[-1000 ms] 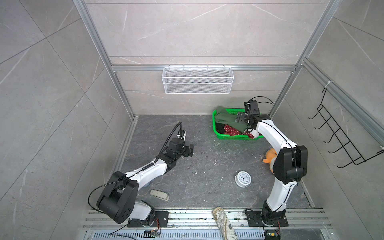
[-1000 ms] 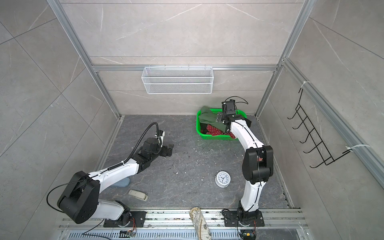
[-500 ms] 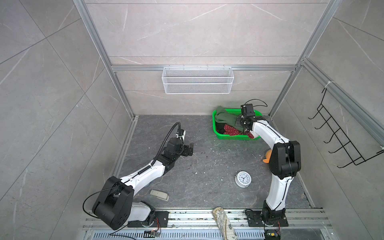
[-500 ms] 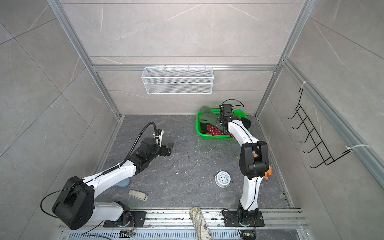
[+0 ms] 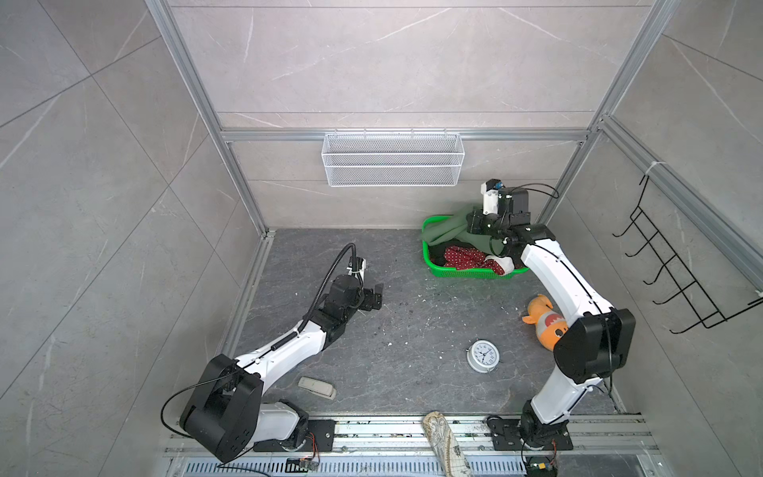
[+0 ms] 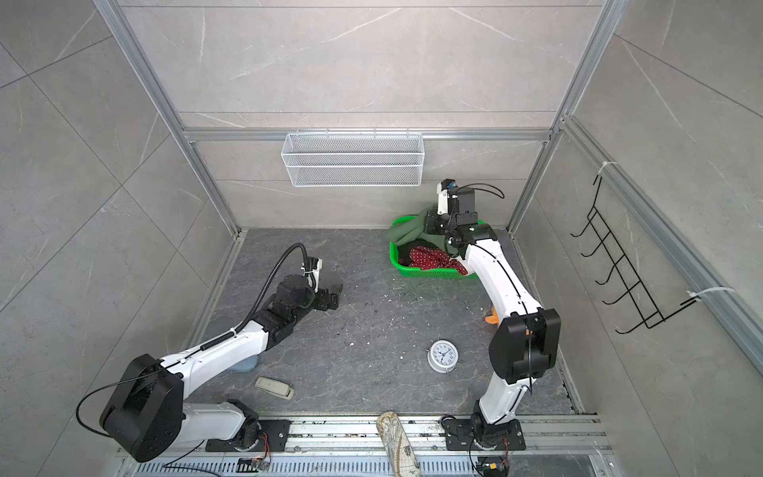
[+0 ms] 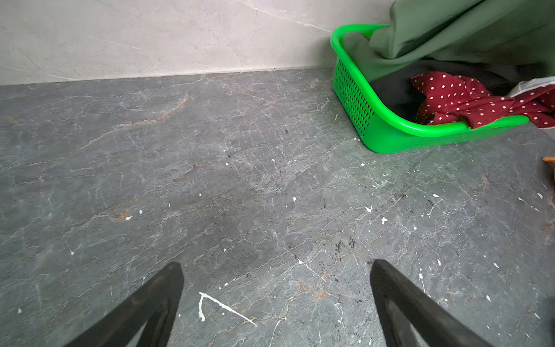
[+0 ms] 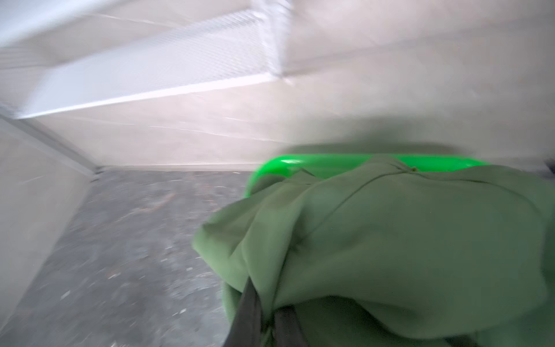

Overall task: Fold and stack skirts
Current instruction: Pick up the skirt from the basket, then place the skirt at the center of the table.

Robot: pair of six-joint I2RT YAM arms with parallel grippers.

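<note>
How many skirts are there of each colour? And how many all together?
green skirt: 1
red dotted skirt: 1
black skirt, mostly hidden under the others: 1
Total: 3

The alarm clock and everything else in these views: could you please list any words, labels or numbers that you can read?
Alarm clock dial: dark markings round the face, too small to read.
No other words, labels or signs are legible in any view.
</note>
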